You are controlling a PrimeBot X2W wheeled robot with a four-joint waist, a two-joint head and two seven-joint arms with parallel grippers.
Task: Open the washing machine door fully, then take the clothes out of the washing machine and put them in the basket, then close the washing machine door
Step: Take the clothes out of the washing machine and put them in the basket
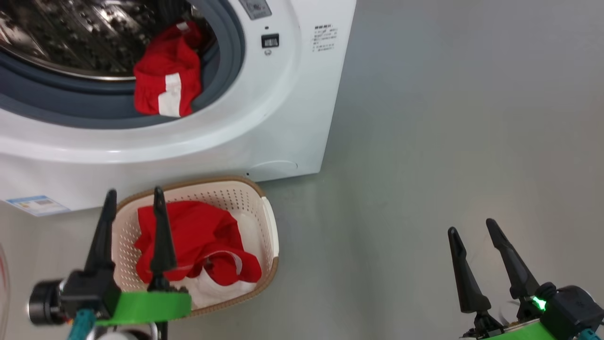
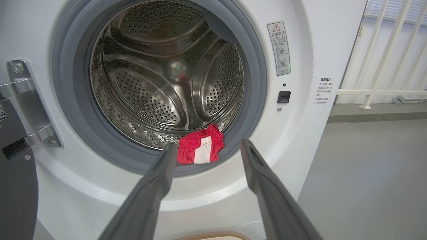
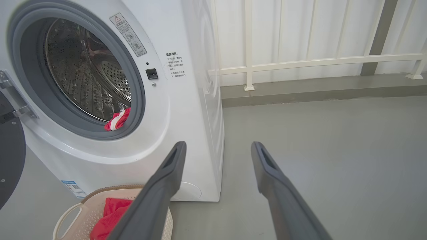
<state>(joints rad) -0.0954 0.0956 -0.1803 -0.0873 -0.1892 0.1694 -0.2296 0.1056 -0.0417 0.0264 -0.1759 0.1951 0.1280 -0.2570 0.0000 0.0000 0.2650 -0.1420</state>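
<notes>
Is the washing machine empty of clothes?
No, a red and white garment lies on the washing machine's grey ring.

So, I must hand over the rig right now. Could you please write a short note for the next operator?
Left gripper: open, empty, near the basket.
Right gripper: open, empty, over the floor.
Washing machine door: open, swung to the left.
Clothes: first garment, red and white, lies in the basket. Second garment lies on the grey ring of the washing machine.
Done: door opened, one garment in the basket.
Left: take out the second garment, put it in the basket, close the door.
</notes>
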